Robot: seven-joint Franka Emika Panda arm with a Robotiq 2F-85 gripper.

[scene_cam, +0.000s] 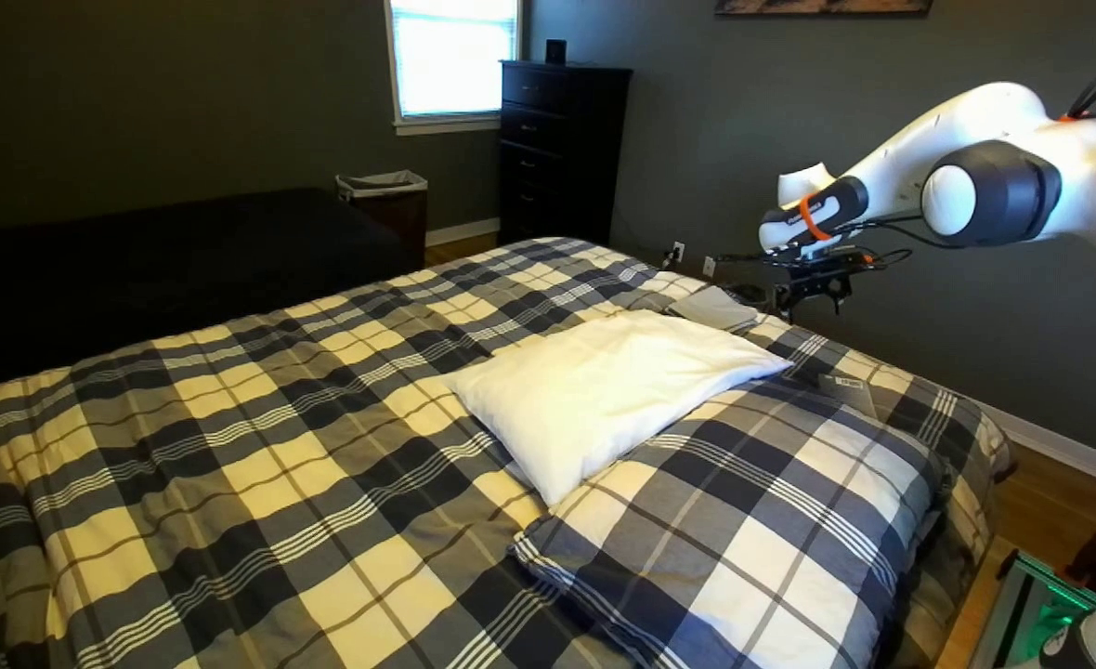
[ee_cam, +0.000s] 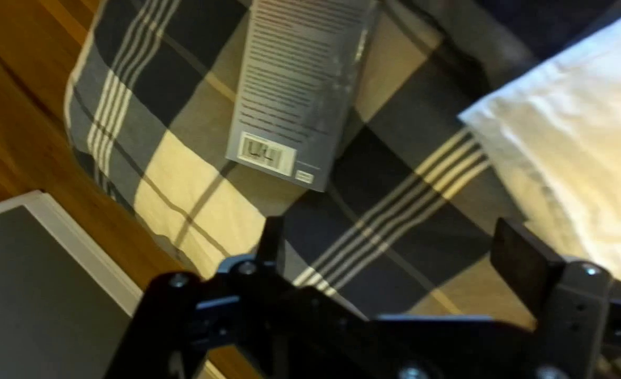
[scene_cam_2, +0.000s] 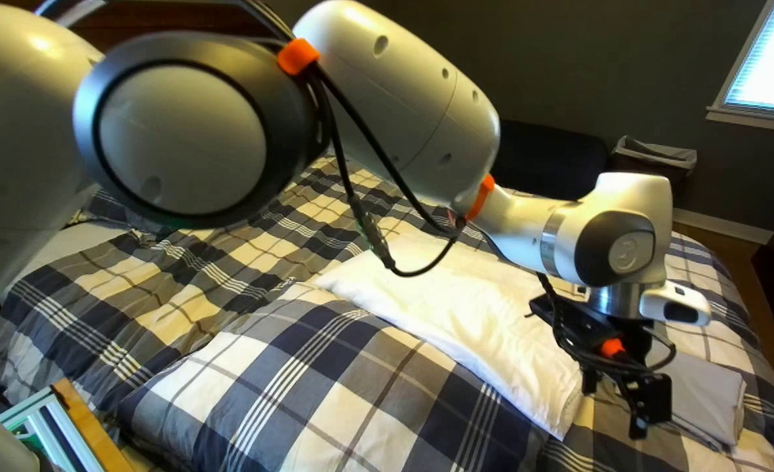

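Your claw (ee_cam: 394,250) is wide and empty; if descending near the gray barcoded item (ee_cam: 300,95), please avoid catching the white pillow (ee_cam: 579,137).

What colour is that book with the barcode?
The book is grey, seen best in the wrist view.

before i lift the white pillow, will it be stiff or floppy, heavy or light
The white pillow will probably sag and flop: its cloth is wrinkled and its corners taper. It may be light for its size, being softly puffed. Rolling seems unlikely: it lies flat on the plaid bedding.
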